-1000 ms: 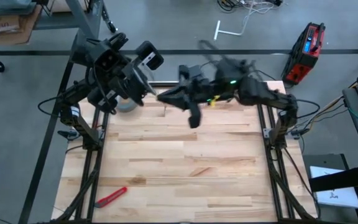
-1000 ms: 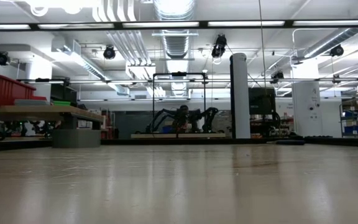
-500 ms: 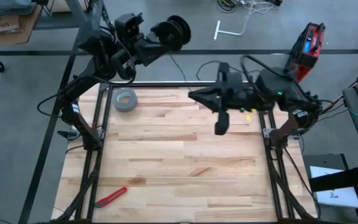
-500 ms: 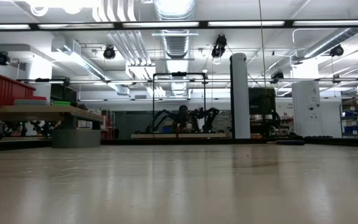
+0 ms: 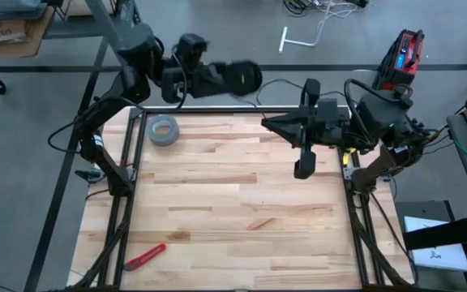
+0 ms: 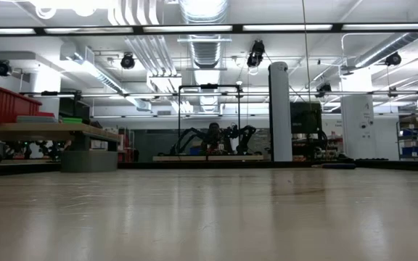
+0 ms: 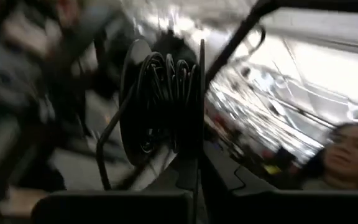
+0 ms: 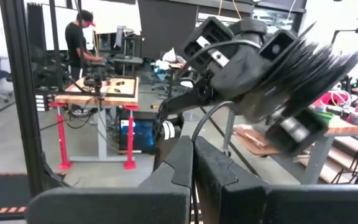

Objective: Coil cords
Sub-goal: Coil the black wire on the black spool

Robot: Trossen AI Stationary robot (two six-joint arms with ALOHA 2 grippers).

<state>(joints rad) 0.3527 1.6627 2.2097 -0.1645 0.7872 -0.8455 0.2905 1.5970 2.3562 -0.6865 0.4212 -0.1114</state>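
Above table's far edge, L gripper (image 5: pixel 232 79) grips reel (image 5: pixel 244 77), axis sideways.

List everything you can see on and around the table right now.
table: one, light wood, under both arms
tape roll: one, grey, far left corner of the table
utility knife: one, red, near left edge of the table
reel: one, black, held in the air past the table's far edge
cord: one, thin, black, running from the reel to the right gripper
red tool: one, red and black, on the floor beyond the far right corner
people: at least two, one at a workbench far off in the room
left gripper: shut on the reel's flange
right gripper: shut on the cord, above the table's far right part
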